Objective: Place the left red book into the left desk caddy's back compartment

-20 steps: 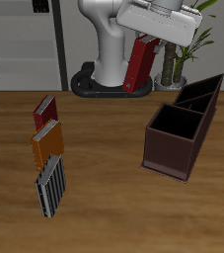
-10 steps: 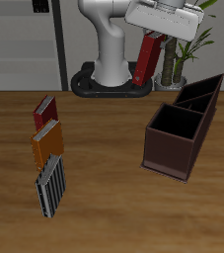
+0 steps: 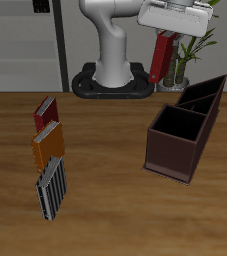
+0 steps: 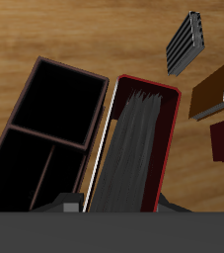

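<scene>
- Left red book (image 3: 162,57), a dark crimson hardback with pale grey page edges, hangs clamped in the white two-finger gripper (image 3: 166,38), high above the table, tilted slightly off vertical.
- Wrist view: book (image 4: 135,148) runs lengthwise out from the fingers, page edges facing the camera.
- Left desk caddy (image 3: 175,160), a dark maroon-brown open-topped box with black lining and dividers, sits on the wooden table (image 3: 105,200), below the book and nearer the table's front edge; back compartment (image 3: 207,92) open.
- Well apart on the table: smaller red book (image 3: 44,112), orange book (image 3: 47,144), striped black-and-white book (image 3: 51,188), in a row.
</scene>
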Available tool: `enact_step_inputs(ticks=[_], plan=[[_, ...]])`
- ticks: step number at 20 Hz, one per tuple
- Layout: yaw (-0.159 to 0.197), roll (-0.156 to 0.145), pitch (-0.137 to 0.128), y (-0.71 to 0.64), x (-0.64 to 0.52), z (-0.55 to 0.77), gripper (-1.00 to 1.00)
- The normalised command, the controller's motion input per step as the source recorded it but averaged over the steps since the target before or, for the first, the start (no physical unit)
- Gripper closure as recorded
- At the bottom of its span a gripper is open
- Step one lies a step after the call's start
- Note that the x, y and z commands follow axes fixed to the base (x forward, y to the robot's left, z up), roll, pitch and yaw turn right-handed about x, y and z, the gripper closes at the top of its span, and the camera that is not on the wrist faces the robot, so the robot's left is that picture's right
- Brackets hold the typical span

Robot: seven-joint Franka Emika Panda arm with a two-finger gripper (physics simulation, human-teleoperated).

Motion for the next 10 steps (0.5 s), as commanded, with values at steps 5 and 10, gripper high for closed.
enact_step_inputs(ticks=[5, 10], plan=[[-0.067, -0.018, -0.007, 0.22, -0.10, -0.05, 1.00], [-0.082, 0.010, 0.017, 0.22, -0.01, 0.00, 1.00]])
